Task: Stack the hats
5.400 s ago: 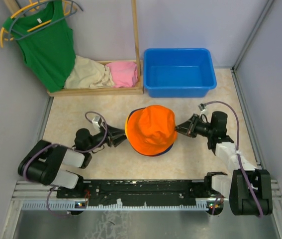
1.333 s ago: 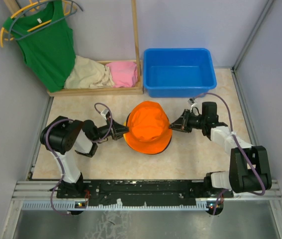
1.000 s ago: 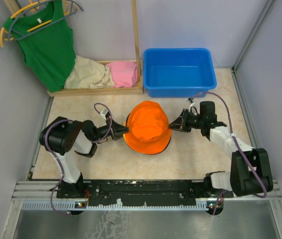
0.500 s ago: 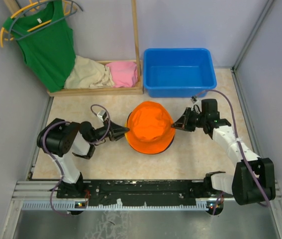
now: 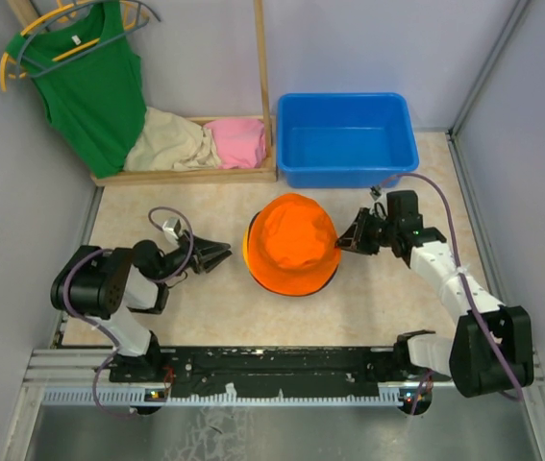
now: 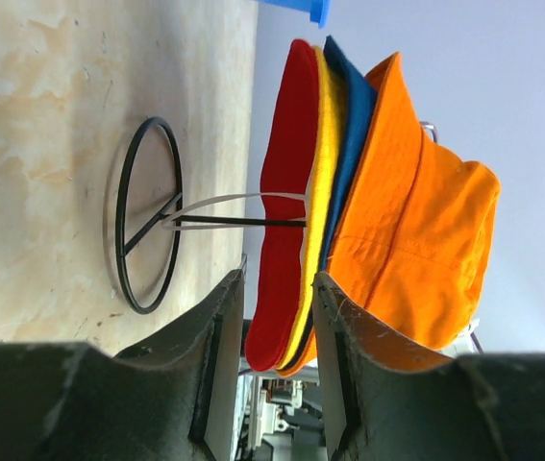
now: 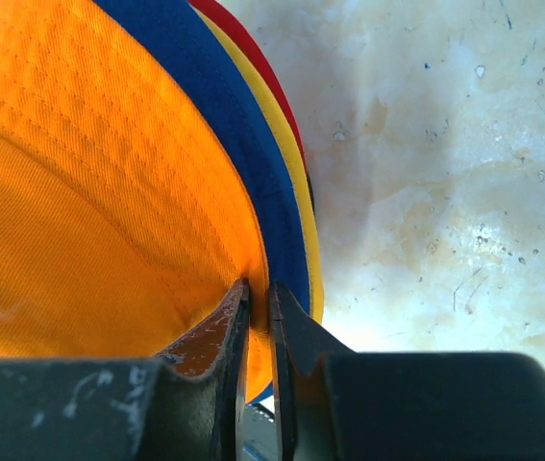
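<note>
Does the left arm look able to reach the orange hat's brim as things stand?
Probably yes: the left gripper is open, pointing at the orange hat, a short gap away with nothing between them.

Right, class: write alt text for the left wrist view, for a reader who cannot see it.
Four bucket hats sit stacked on a wire stand: red lowest, then yellow, navy, orange on top. The left gripper, open, frames them without touching.
</note>
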Robot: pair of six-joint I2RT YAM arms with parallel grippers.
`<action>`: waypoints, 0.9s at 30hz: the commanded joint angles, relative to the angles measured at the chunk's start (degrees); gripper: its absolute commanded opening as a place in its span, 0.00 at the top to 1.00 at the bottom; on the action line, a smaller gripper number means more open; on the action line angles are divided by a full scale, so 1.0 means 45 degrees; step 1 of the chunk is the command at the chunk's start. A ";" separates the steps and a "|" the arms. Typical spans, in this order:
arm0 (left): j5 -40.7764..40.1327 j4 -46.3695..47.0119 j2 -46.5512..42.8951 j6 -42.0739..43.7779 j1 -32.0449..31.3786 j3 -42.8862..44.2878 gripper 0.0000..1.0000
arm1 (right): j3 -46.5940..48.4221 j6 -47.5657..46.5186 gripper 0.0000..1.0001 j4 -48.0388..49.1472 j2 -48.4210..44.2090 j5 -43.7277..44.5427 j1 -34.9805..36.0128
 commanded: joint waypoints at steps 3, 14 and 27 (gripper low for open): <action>0.0486 -0.0550 -0.0753 0.0619 0.0520 -0.0329 0.59 | 0.0994 0.0100 0.82 -0.0151 -0.0347 0.0549 0.0212; 0.0454 -0.4170 -0.3479 0.2302 0.0999 -0.0463 0.56 | 0.1687 0.0012 0.41 -0.0866 -0.1083 0.1440 0.0187; -0.6099 -1.9953 -1.2469 1.0226 0.1159 0.4673 0.01 | 0.1557 -0.1250 0.01 -0.1331 -0.1483 0.2301 -0.0665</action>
